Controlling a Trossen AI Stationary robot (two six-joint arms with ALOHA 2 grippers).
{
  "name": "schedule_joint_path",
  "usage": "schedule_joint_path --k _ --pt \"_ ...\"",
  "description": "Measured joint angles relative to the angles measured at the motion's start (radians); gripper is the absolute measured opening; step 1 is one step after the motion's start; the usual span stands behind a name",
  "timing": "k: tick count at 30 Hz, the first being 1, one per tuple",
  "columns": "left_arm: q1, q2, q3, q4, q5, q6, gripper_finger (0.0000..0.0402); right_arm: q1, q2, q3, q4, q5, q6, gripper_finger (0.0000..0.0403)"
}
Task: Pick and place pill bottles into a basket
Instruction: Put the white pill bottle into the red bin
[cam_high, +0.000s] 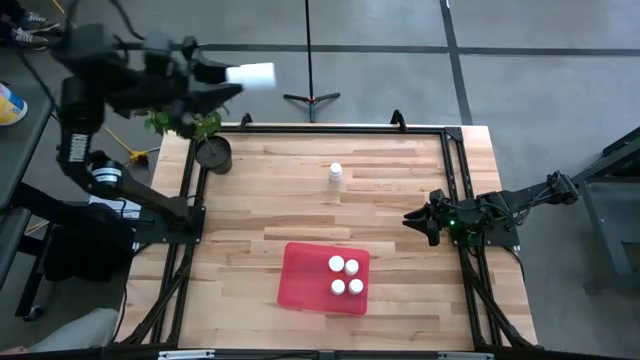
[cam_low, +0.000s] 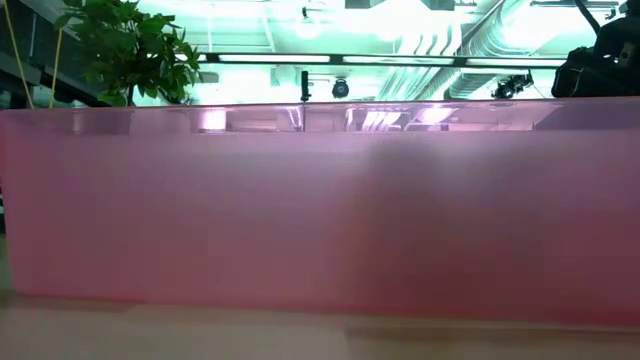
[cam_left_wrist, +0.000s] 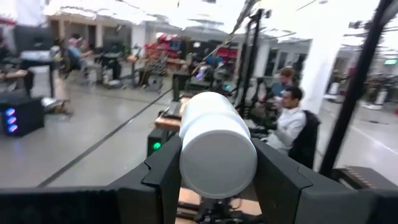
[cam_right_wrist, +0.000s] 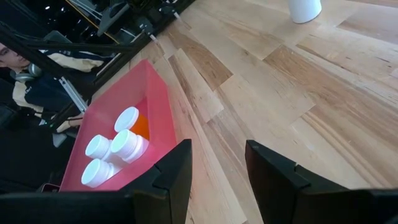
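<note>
**Left gripper aloft with a white bottle; four bottles in the tray, one on the table**

The left gripper (cam_high: 232, 82) is raised beyond the table's far-left corner, above the potted plant (cam_high: 205, 135), and is clenched on a white pill bottle (cam_high: 252, 76). In its wrist view the bottle (cam_left_wrist: 216, 143) lies on its side between the dark fingers (cam_left_wrist: 163, 180), its round end toward the camera, with people seated at desks in the room behind.

Well away from that gripper, toward the table's middle, a lone white-capped bottle (cam_high: 336, 173) stands upright on the wooden table (cam_high: 270, 210). Farther still, near the front edge, the red tray (cam_high: 300, 275) holds four white-capped bottles (cam_high: 346, 276) clustered in its right half; one shows an orange body (cam_right_wrist: 140, 126) in the right wrist view.

The right gripper (cam_high: 424, 221) waits low at the table's right edge, its fingers (cam_right_wrist: 172, 176) parted with nothing between them, pointing toward the tray (cam_right_wrist: 157, 93).

In the low view the tray's pink wall (cam_low: 320, 210) fills nearly everything, so its contents probably cannot be judged from there.
</note>
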Motion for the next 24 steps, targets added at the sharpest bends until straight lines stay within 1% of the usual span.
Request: schedule_joint_path --k 2,4,10,15,20,24 --pt "0.000 -0.024 0.000 -0.002 0.033 0.007 0.0196 0.000 0.000 0.000 0.000 0.000 0.000 0.0140" --pt "0.000 -0.042 0.000 -0.018 0.088 0.017 0.0196 0.000 0.000 0.000 0.000 0.000 0.001 0.0140" --pt "0.000 -0.077 0.000 -0.177 0.215 0.001 0.0196 0.000 0.000 0.000 0.000 0.000 0.007 0.0140" --pt "0.000 -0.089 0.000 -0.305 0.270 -0.018 0.0196 0.000 0.000 0.000 0.000 0.001 0.019 0.0140" --pt "0.000 -0.088 0.000 -0.347 0.352 -0.022 0.0196 0.000 0.000 0.000 0.000 0.002 0.023 0.0140" --pt "0.000 -0.087 -0.006 -0.378 0.371 -0.022 0.0196 0.000 0.000 0.000 0.000 0.003 0.031 0.0140"
